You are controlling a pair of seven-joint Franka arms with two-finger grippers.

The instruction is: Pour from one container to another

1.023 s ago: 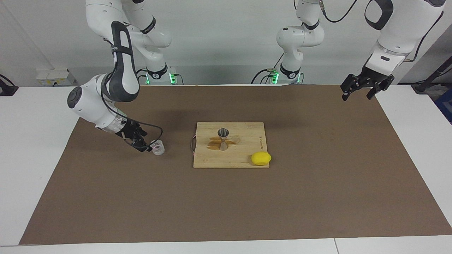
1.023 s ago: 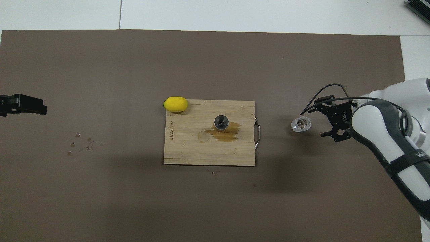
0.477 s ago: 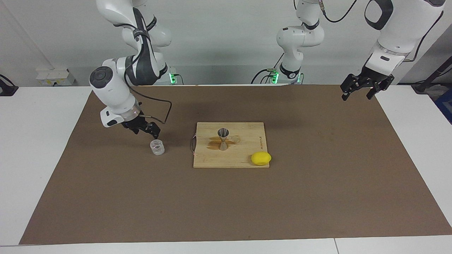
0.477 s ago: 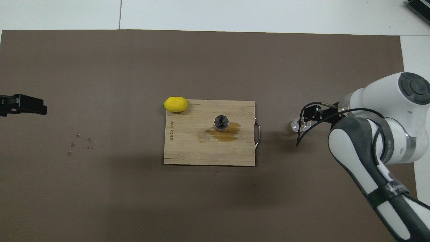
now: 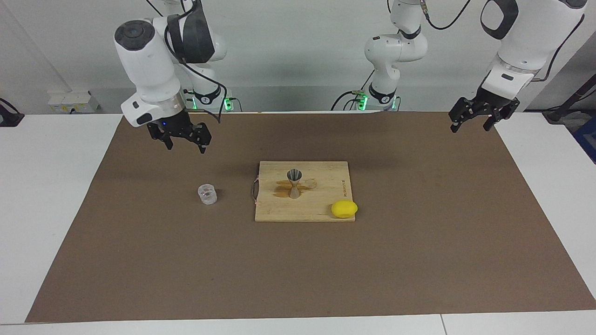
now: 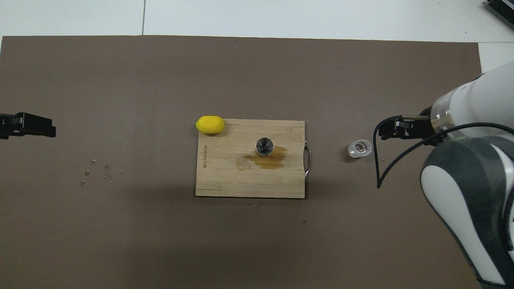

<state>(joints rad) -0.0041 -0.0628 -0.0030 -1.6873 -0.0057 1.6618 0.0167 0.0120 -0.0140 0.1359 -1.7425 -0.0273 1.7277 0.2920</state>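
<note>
Two robot arms are standing at one end of a tabletop (image 5: 70, 195) covered by one brown mat (image 5: 419, 260).

On the mat are resting one wooden cutting board (image 5: 321, 211) (image 6: 225, 180), one metal jigger (image 5: 294, 183) (image 6: 264, 145), one glass cup (image 5: 207, 194) (image 6: 360, 148) and one yellow lemon (image 5: 344, 209) (image 6: 209, 124).

The right end effector (image 5: 181, 140) (image 6: 391, 130) is hanging in the air with its fingers pointing down and spread apart, gripping nothing. Its white forearm is rising steeply above it, with a black cable looping beside the wrist.

The left end effector (image 5: 474, 119) (image 6: 24, 125) is waiting raised over the mat's edge at the left arm's end of the tabletop, fingers parted and empty, pointing down.

The glass cup is standing upright on the bare mat, below the right end effector and well clear of its fingertips, between that end effector and the board. It is small, squat and clear, with thick walls.

The jigger is standing upright near the middle of the board, farther from the right end effector than the cup is. It is grey and hourglass-shaped with a narrow waist, its open cone facing up. One brown wet stain (image 5: 285, 188) (image 6: 271, 159) is spreading on the board around its base.

The lemon is lying at the board's corner, farthest from the robots, toward the left end effector's end.

A few small droplets (image 6: 96, 173) are dotting the mat near the left end effector.
</note>
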